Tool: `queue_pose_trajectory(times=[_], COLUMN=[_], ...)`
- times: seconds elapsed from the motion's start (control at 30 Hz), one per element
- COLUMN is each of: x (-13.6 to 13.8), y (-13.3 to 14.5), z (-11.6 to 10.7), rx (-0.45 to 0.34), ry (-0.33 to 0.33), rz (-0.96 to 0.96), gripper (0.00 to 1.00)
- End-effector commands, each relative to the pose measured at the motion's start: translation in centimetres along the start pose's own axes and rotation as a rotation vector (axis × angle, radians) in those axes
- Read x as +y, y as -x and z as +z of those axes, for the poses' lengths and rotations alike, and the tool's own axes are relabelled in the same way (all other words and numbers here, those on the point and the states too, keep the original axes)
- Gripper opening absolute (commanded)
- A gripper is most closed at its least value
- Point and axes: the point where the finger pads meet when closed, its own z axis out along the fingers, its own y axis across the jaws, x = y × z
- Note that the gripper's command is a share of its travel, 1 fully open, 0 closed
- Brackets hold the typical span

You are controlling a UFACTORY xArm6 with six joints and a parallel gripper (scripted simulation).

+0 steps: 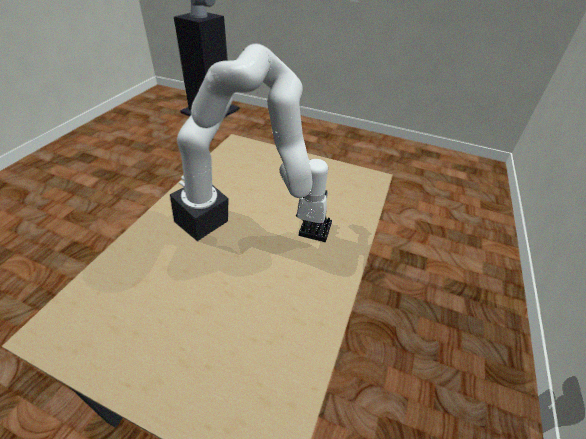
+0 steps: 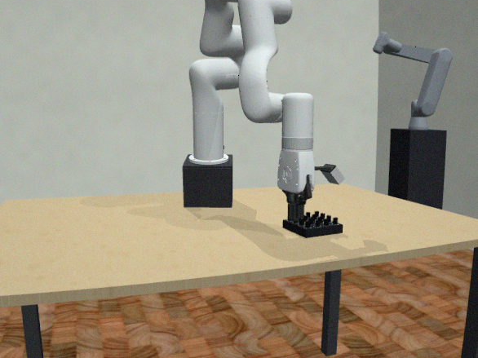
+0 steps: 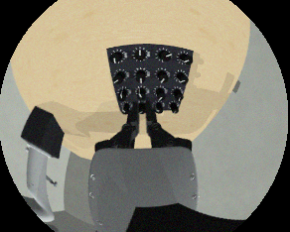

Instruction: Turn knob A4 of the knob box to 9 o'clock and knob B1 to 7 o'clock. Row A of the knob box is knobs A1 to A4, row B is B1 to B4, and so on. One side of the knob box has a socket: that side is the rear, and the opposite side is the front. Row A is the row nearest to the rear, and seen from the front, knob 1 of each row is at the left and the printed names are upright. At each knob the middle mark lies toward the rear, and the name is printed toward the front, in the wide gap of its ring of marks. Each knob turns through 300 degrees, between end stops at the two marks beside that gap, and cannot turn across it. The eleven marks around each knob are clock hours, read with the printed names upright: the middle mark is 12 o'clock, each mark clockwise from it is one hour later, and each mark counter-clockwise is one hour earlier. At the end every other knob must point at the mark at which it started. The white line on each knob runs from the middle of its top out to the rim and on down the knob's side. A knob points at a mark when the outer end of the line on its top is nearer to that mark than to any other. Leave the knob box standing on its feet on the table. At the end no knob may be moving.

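The black knob box [image 1: 313,237] [image 2: 325,231] [image 3: 152,65] stands flat on the table, its four rows of four knobs upward. The names seem printed on the right side of the knobs in the wrist view, so row A is the left column there. My gripper [image 2: 295,218] [image 3: 142,108] points straight down at the box edge nearest the bottom of the wrist view, its fingers on both sides of knob B1 [image 3: 142,106] and shut on it. The fingers partly hide B1; its line cannot be read. Knob A4 [image 3: 116,56], at the far left corner, has its line toward the bottom of the wrist view, about 9 o'clock. The socket is not visible.
Neighbouring knobs stand close to both fingers, one [image 3: 126,106] to the left and one [image 3: 159,106] to the right. The arm's black base block [image 1: 199,216] [image 2: 208,184] stands on the table [image 1: 225,319] [image 2: 143,252]. Another arm on a black pedestal [image 1: 202,59] [image 2: 417,166] stands beyond the table.
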Motion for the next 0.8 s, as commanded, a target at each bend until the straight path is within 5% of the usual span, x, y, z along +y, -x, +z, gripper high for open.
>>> queue_pose_trajectory(times=[0.0, 0.77], x=[0.13, 0.13], y=[-0.02, -0.02], z=[-0.09, -0.09], rx=[0.001, 0.001], ry=[0.002, 0.003], rz=[-0.029, -0.423], gripper=[0.08, 0.08])
